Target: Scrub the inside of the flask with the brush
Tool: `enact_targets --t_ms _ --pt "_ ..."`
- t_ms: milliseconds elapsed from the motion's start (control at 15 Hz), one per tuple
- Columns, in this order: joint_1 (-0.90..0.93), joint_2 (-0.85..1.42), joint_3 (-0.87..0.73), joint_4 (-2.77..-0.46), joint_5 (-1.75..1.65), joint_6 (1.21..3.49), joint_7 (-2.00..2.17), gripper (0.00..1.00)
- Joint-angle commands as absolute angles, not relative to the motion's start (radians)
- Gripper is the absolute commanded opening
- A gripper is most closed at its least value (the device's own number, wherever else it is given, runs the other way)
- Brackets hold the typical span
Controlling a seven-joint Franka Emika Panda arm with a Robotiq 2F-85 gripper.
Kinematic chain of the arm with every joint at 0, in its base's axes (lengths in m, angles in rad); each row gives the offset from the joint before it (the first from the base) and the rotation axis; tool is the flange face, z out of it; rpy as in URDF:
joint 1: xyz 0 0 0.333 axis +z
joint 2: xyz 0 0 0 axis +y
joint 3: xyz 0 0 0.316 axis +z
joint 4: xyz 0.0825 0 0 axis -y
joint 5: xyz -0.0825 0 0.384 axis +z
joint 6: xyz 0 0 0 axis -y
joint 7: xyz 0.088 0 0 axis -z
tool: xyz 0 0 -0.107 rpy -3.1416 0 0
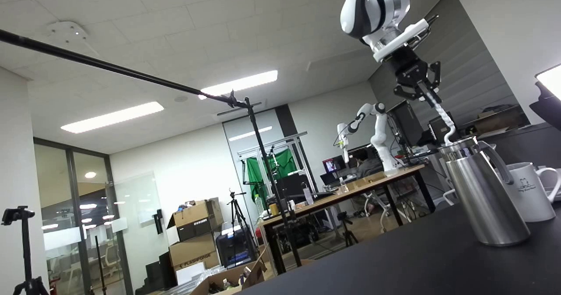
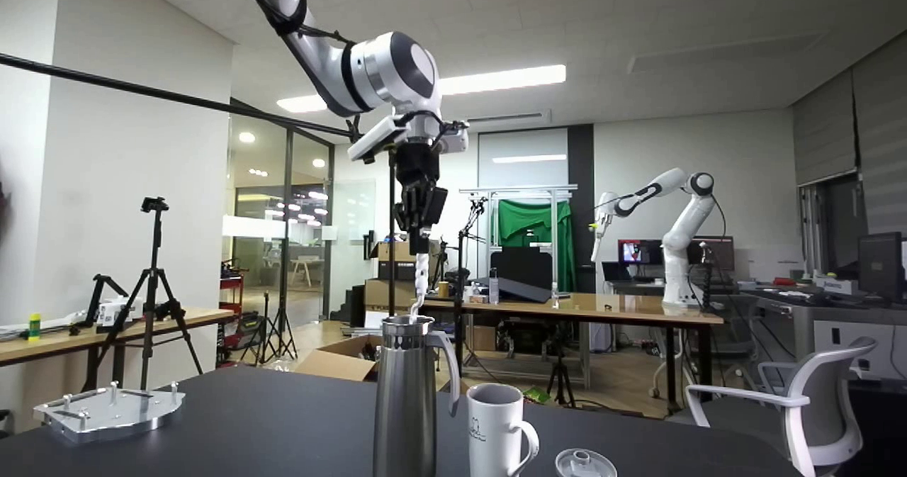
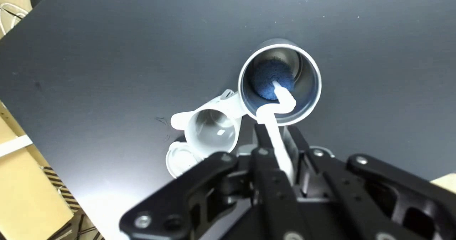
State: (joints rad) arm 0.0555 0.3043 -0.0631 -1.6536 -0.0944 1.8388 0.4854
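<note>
Your tool is clamped on the upper end of the brush. Take the flask as the reference for all positions. It stands upright on the counter, mouth up, long axis vertical. The tool is above the flask, clear of its rim and nearly in line with its axis. The brush runs down from the tool, bends just above the flask's rim and enters the mouth. In the wrist view, the blue brush head lies inside the flask; its depth and any wall contact cannot be determined.

The step in hand appears to be scrubbing. Direct your strokes along the flask's vertical axis, and allow for the bend, which may catch the rim. CAUTION: avoid side load, which could tip the flask. A white mug stands just beside its handle; a lid lies beyond the mug.
</note>
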Motion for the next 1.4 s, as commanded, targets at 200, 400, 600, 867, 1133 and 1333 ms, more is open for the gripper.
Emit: enact_targets --t_ms 200,400,600,867,1133,1333 --pt "0.062 0.193 -0.036 -1.766 -0.068 1.856 0.406 0.04" --pt "0.073 0.111 -0.023 -1.755 -0.100 1.790 0.393 0.04" --pt "0.057 0.076 -0.019 -1.764 -0.092 1.802 0.398 0.04" --pt "0.026 0.123 -0.029 -1.825 -0.076 1.850 0.403 0.04" --pt "0.017 0.198 -0.032 -1.851 -0.076 1.910 0.416 0.04" --pt "0.033 0.195 -0.030 -1.826 -0.100 1.884 0.419 0.04"
